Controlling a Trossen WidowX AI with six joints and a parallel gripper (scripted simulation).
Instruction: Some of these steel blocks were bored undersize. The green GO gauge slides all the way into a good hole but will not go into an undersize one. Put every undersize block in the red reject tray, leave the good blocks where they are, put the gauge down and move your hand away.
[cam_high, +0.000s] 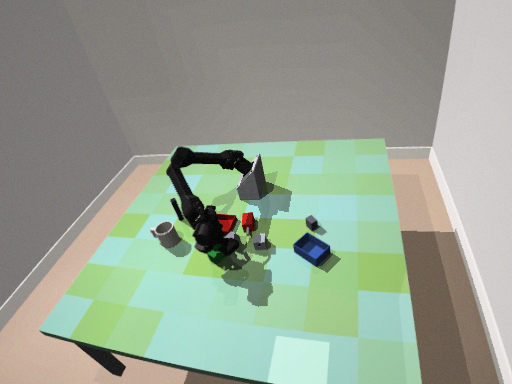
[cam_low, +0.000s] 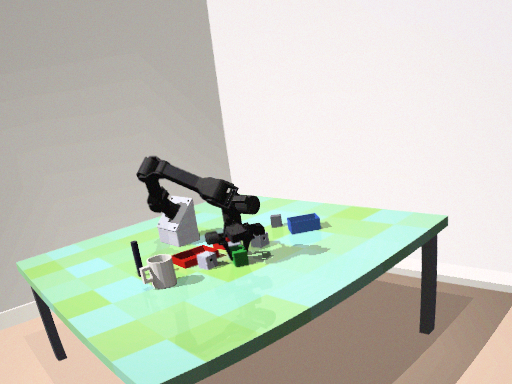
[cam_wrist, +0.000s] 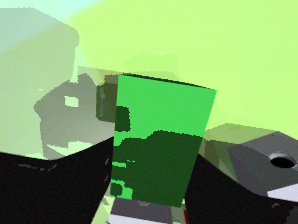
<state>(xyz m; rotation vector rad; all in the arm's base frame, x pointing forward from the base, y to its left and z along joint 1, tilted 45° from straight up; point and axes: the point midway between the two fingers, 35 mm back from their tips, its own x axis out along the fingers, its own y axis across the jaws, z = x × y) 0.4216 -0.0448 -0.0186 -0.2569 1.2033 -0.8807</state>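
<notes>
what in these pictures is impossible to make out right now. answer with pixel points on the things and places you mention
- Whether the green gauge (cam_low: 240, 257) (cam_wrist: 162, 115) has entered a hole: its body hides its far end in the wrist view.
- The block below the gauge: cut off by the wrist view's bottom edge.
- Much of the red tray (cam_high: 228, 222) (cam_low: 181, 260): behind the arm from the top.

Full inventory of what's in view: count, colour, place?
bored blocks: at least three, grey, around the gripper, one mostly hidden
small cube: one, dark grey, by blue tray
GO gauge: one, green, in gripper
red tray: one, beside blocks
red piece: one, grey pin, right of red tray
blue tray: one, table's right
mug: one, grey, left
rod: one, black, by mug
table: one, green-patterned
arm, gripper: one each, black, on grey base
</notes>
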